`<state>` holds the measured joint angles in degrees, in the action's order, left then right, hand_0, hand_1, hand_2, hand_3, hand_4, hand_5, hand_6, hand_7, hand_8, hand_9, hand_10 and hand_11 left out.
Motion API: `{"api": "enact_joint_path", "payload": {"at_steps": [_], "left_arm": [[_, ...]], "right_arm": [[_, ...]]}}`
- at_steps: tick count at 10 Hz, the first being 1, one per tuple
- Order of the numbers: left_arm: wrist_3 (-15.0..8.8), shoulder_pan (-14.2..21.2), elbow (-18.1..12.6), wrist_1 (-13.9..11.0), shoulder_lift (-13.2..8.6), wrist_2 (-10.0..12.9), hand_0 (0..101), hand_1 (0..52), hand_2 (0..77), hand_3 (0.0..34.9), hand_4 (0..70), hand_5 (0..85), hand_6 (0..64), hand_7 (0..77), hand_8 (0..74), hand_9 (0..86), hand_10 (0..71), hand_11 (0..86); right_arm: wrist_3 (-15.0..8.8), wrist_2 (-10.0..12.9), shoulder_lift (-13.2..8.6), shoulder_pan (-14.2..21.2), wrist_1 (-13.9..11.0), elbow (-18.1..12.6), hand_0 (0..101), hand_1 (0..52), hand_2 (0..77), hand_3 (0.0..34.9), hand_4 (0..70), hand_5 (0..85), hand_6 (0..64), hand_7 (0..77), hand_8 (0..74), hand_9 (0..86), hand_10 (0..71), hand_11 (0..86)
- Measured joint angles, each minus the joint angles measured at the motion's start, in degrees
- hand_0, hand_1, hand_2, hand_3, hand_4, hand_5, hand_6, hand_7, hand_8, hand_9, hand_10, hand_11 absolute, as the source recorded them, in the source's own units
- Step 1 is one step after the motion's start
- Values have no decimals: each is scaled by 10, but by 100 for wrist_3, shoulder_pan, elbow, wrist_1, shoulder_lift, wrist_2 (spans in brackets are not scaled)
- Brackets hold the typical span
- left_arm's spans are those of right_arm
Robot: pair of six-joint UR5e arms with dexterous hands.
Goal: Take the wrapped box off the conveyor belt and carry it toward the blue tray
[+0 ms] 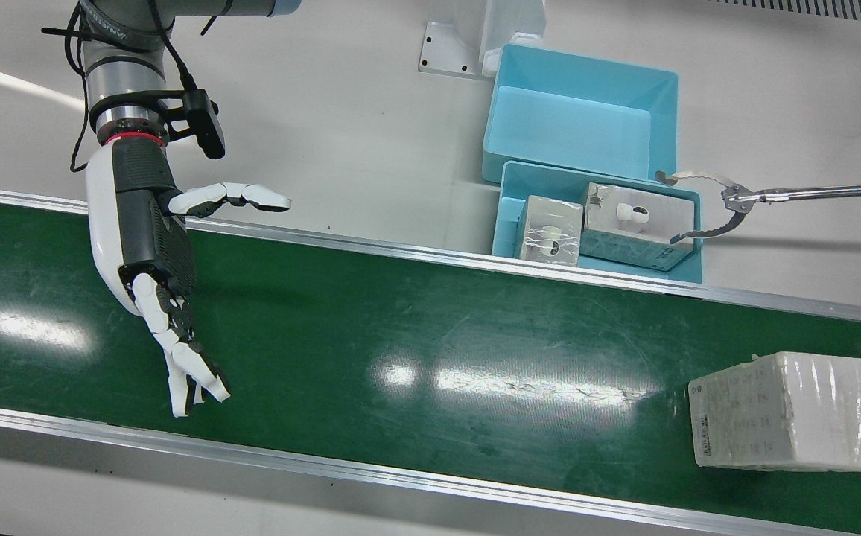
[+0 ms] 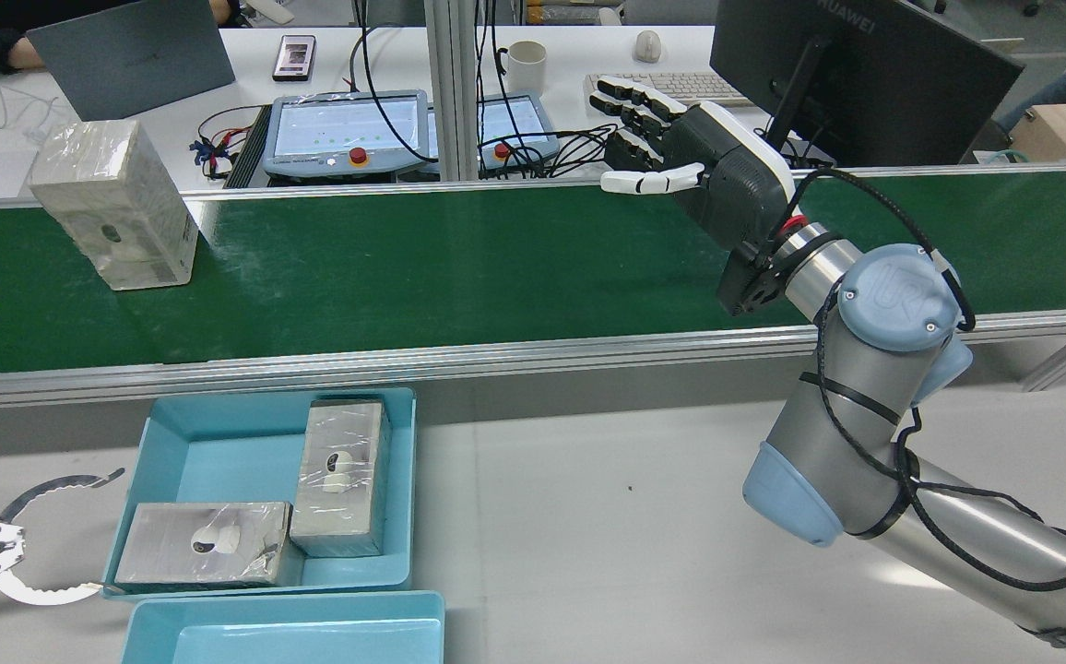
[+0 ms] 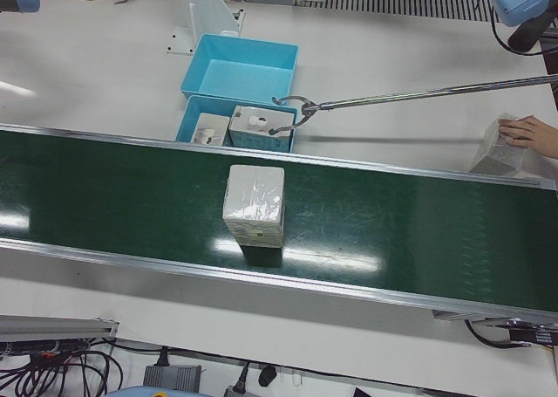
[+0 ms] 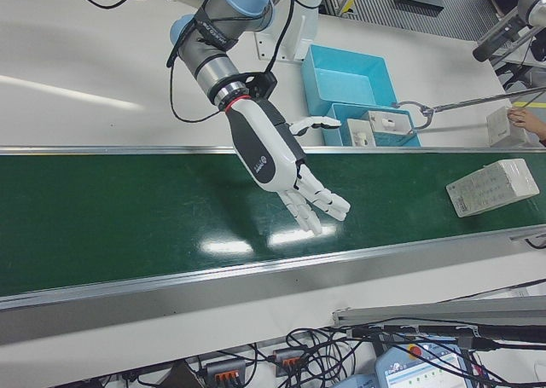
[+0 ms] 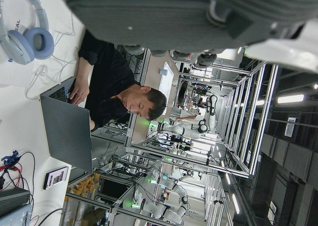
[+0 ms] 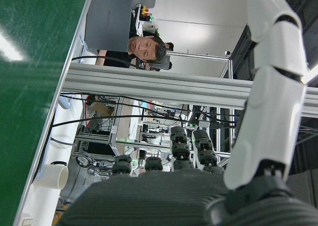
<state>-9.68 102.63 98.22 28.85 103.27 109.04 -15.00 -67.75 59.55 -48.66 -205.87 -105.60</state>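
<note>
- Right hand [image 1: 155, 260], left of the front view: over the conveyor belt [image 1: 415, 335], fingers spread apart, holding nothing.
- Wrapped box [image 1: 792, 412]: on the belt, lower right, well apart from that hand.
- Blue tray [image 1: 506, 216], upper centre-right: holds two wrapped boxes; an open reacher claw [image 1: 706, 208] is at its edge.
- Left hand [image 5: 198, 17]: top of its own view only; finger state cannot be told.
</note>
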Motion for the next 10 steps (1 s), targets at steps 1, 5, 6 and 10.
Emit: {"api": "enact_joint_path", "payload": {"at_steps": [1, 5, 6, 10], "left_arm": [[0, 0, 0, 0, 0, 0, 0, 0, 5, 0, 0, 11, 0, 0, 0, 0, 5, 0], [0, 0, 0, 0, 0, 0, 0, 0, 5, 0, 0, 11, 0, 0, 0, 0, 0, 0], [0, 0, 0, 0, 0, 0, 0, 0, 5, 0, 0, 11, 0, 0, 0, 0, 5, 0], [0, 0, 0, 0, 0, 0, 0, 0, 5, 0, 0, 11, 0, 0, 0, 0, 5, 0]], "right_arm": [[3, -10, 11, -36, -3, -8, 439, 120, 207, 76, 60, 131, 44, 76, 16, 27, 38, 60], [54, -42, 71, -246, -23, -45, 445, 120, 185, 105, 5, 136, 0, 0, 5, 16, 0, 22], [68, -44, 90, -271, -27, -51, 460, 136, 147, 166, 0, 27, 0, 0, 0, 16, 0, 22], [87, -48, 108, -315, -32, -60, 447, 115, 82, 173, 0, 44, 0, 0, 0, 16, 0, 16]]}}
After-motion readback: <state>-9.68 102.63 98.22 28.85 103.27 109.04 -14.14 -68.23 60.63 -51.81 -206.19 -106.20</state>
